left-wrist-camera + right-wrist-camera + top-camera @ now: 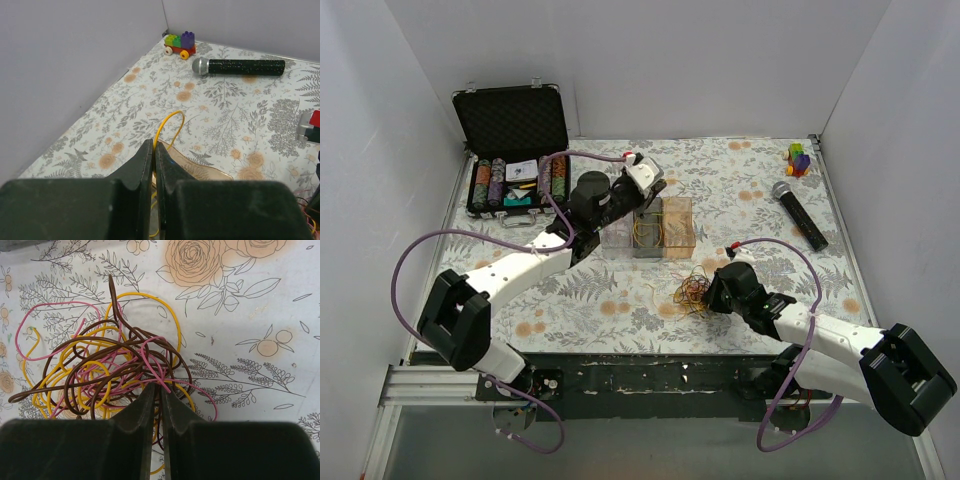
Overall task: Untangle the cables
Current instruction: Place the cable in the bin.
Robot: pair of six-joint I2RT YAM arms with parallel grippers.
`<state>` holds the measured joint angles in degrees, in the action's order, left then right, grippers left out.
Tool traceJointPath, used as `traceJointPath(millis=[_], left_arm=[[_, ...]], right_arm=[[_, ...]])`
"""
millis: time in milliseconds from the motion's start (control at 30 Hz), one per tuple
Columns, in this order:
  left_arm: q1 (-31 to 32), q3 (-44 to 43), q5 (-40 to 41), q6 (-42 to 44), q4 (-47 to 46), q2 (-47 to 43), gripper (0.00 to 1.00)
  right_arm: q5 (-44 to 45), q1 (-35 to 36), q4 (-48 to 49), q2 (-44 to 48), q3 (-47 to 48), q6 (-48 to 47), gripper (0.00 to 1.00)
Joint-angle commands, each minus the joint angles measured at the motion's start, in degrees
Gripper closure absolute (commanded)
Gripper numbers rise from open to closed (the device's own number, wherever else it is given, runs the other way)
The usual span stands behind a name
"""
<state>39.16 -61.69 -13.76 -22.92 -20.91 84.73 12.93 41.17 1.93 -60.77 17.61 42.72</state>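
Note:
The cables lie in a tangled bundle of yellow, brown and pink strands on the floral table, seen as a small clump in the top view. My right gripper is at the bundle's near edge, its jaws pinched on brown and pink strands; in the top view the right gripper sits just right of the clump. My left gripper is shut on a single yellow cable that loops up past its tips. It hangs over a clear box; in the top view the left gripper is above the middle box.
A row of clear boxes stands mid-table, with yellow wire in the middle one. An open poker-chip case is at the back left. A microphone and a toy block car lie at the back right. White walls enclose the table.

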Motion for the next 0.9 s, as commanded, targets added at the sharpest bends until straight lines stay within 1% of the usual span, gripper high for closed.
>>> traceJointPath(millis=[0,200,333,633,867], left_arm=[[-1.36,-0.98,-1.28,-3.28,3.33,0.09,1.00],[-2.07,6.22,1.89,2.95,0.70,-1.58,1.00],[-2.15,9.13,2.42,4.63,-0.63,-2.81,1.00],[-2.24,12.38,1.10,7.97,-0.89,-4.31,1.00],[-2.24,10.89,2.07,10.43,0.60,-0.89,1.00]], right_arm=[[0.08,0.23,-6.07,-0.93,-1.87,-0.53,0.84],[-0.09,0.32,-5.71,-1.80,-2.05,-0.53,0.84],[-0.36,0.23,-4.93,-2.42,-2.14,-0.36,0.84],[-0.27,0.23,-4.48,-3.21,-2.58,0.17,0.84],[-0.36,0.23,-3.96,-3.12,-2.84,0.43,0.84]])
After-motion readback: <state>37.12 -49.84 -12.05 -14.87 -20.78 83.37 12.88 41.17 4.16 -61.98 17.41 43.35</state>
